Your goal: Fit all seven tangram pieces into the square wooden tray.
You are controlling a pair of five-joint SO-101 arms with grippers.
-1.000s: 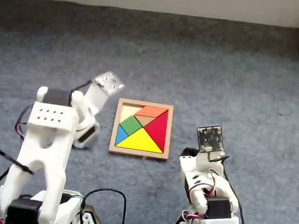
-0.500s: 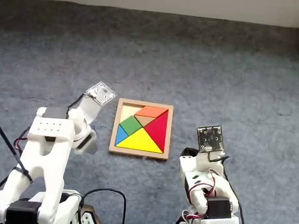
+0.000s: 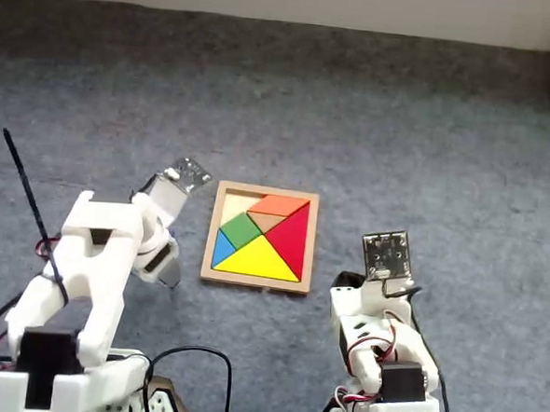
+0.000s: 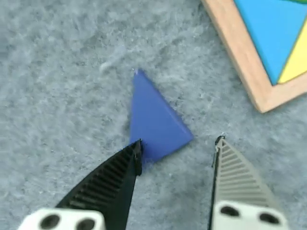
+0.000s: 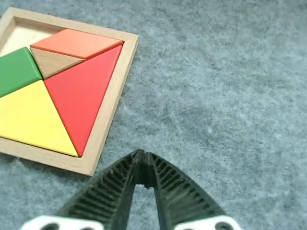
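Wooden tray (image 3: 256,281) holds six pieces (image 3: 253,259); blue triangle (image 4: 156,122) outside; left end effector (image 4: 179,142) released, right end effector (image 5: 143,155) clenched.

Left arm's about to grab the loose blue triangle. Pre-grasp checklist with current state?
1. Left gripper open: ok.
2. Blue triangle flat on the carpet, outside the tray: ok.
3. Triangle centred in the gripper: not ok, the black fingertip overlaps its edge.
4. Bare corner free in the tray: ok.
5. Right gripper shut, off the tray: ok.
6. Left gripper's height above the carpet: cannot tell.
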